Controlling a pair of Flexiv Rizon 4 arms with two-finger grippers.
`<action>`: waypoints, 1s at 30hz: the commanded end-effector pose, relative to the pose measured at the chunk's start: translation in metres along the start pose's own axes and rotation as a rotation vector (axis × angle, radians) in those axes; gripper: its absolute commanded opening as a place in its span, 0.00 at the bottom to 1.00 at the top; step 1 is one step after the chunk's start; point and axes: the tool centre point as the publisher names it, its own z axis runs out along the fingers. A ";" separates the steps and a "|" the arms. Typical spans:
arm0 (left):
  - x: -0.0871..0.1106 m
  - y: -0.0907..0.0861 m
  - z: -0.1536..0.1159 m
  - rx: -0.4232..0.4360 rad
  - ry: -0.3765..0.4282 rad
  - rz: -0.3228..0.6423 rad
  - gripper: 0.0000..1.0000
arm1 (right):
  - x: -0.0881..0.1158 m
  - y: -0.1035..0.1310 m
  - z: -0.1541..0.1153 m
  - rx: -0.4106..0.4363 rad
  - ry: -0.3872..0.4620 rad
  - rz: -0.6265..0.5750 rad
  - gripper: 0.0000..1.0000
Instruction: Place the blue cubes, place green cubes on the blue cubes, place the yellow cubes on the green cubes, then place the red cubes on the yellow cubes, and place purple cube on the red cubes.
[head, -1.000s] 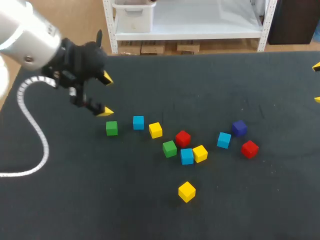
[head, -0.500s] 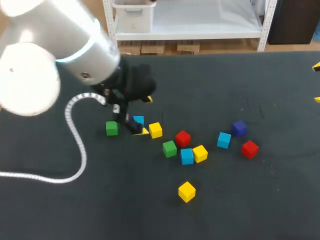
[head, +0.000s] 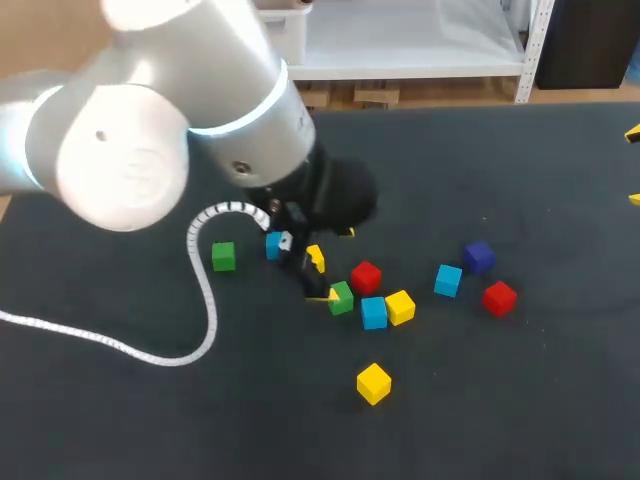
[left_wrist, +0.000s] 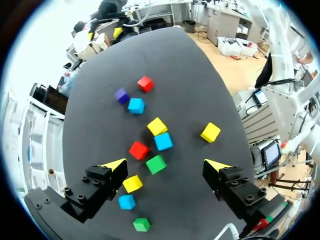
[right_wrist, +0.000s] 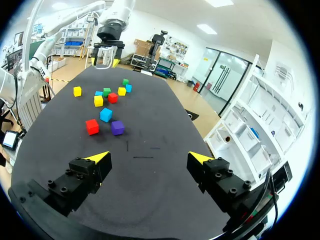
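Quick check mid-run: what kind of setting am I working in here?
Most likely a robot lab test bench: a dark-covered table, small coloured cubes scattered loose on it, and my left gripper and right gripper open above it.

blue cube (head: 448, 280) | green cube (head: 223, 256) | yellow cube (head: 373, 383) | red cube (head: 499, 297) | purple cube (head: 478, 256) | table (head: 520, 400) black | left arm (head: 150, 120) silver-white

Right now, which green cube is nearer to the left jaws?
The green cube beside the red cube and blue cube; the other green cube sits alone, farther off.
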 end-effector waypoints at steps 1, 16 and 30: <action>-0.011 0.002 0.014 0.025 0.016 0.032 1.00 | 0.000 0.001 0.000 0.003 0.000 -0.001 1.00; -0.029 0.001 0.064 0.091 -0.002 0.132 1.00 | 0.000 0.001 0.000 0.003 0.000 -0.001 1.00; -0.031 0.006 0.092 0.136 0.006 0.191 1.00 | 0.000 0.001 0.000 0.003 0.000 -0.001 1.00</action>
